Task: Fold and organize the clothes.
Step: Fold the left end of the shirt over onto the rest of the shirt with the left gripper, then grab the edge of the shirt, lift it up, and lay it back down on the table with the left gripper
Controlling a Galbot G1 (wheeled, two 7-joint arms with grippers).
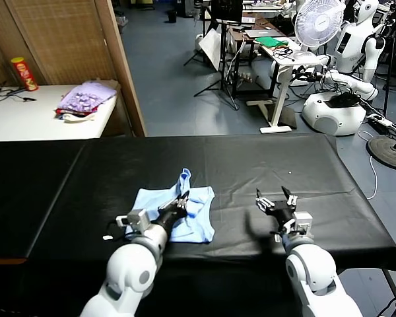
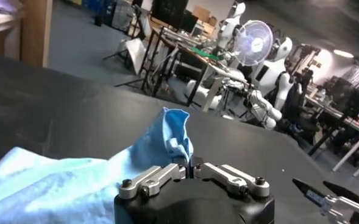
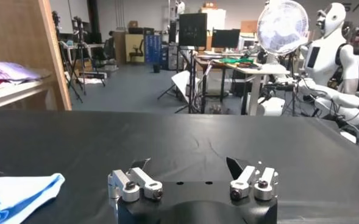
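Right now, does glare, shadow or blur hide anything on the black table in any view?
Head view: even light, no glare on the black table; T-shirt clear. Left wrist view: shirt sharp, far room soft, ceiling lamp bright. Right wrist view: right tool crisp, shirt corner cut by the frame edge.

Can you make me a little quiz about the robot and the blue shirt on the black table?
1. True or false: the pale blue T-shirt lies flat and neatly folded.
2. Which hand is at the shirt? A) left hand B) right hand
3. Fill in: the right hand's fingers stand wide ____ over the black table.

Key:
1. False. It is rumpled, with one corner pulled up into a peak.
2. A. The left hand sits on the shirt, its fingers close together at the raised fabric; the right hand is apart from it, beside it over bare table.
3. open
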